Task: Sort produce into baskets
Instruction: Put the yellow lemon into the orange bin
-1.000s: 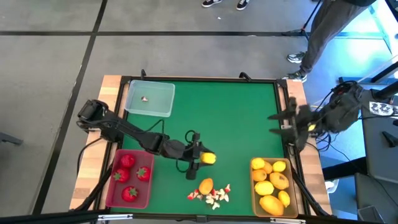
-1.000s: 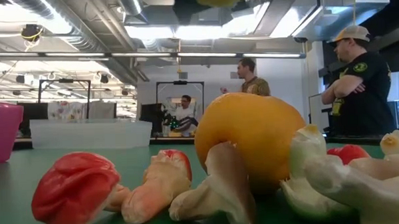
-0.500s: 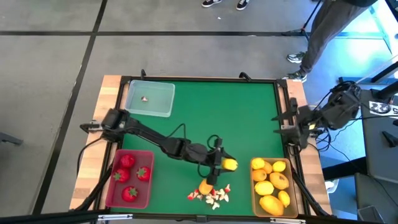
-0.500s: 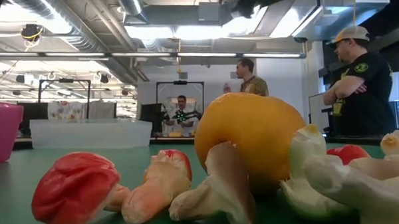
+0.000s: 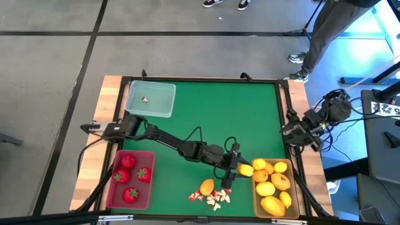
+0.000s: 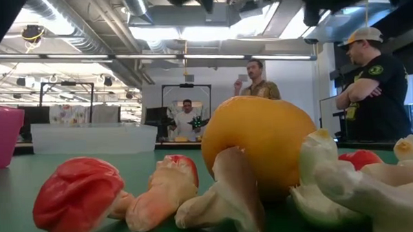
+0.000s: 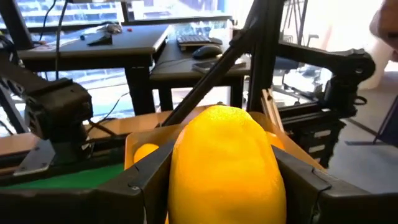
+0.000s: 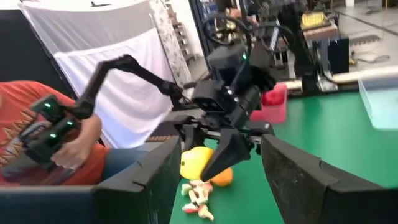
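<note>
The left gripper [image 5: 239,169], stretched across the green felt counter [image 5: 212,112], has its dark fingers [image 7: 149,171] clamped on a smooth yellow lemon [image 5: 245,169] just left of the tan basket [image 5: 255,199], which holds more glossy oval lemons. The right gripper [image 5: 289,129] is moving at the counter's right edge, fingers apart. Round red tomatoes lie in the pink basket [image 5: 111,190]; an orange oval [image 5: 207,186] lies among tiny white-and-red bits [image 5: 215,197].
</note>
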`<state>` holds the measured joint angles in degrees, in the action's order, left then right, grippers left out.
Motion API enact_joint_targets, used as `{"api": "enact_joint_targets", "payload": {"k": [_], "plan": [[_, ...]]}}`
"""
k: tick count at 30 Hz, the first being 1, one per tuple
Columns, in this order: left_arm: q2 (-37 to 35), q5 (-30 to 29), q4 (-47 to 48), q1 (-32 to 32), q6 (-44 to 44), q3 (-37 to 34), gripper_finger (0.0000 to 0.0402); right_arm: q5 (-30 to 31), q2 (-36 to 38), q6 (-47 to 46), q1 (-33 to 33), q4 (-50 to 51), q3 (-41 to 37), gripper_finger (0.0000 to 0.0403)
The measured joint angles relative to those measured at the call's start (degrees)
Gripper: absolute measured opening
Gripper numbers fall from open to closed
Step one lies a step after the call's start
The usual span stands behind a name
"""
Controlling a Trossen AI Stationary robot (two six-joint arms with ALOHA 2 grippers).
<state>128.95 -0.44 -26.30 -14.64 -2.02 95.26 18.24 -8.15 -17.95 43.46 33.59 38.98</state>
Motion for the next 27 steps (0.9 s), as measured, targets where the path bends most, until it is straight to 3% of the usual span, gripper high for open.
{"api": "enact_joint_targets", "payload": {"k": [6,16,27], "plan": [[4.7,0.0,-0.1,0.2,-0.3,5.0,0.0208,0.2,1.7,-0.4,0.0,-2.6,-5.8,0.0221],[14.8,0.1,0.1,0.2,-2.3,19.3,0.0208,0.1,1.7,-1.1,0.0,-3.7,-6.6,0.0221],[19.1,0.1,-0.9,1.0,-2.5,25.6,0.0208,-0.1,1.7,-1.2,0.0,-3.5,-6.6,0.0221]]}}
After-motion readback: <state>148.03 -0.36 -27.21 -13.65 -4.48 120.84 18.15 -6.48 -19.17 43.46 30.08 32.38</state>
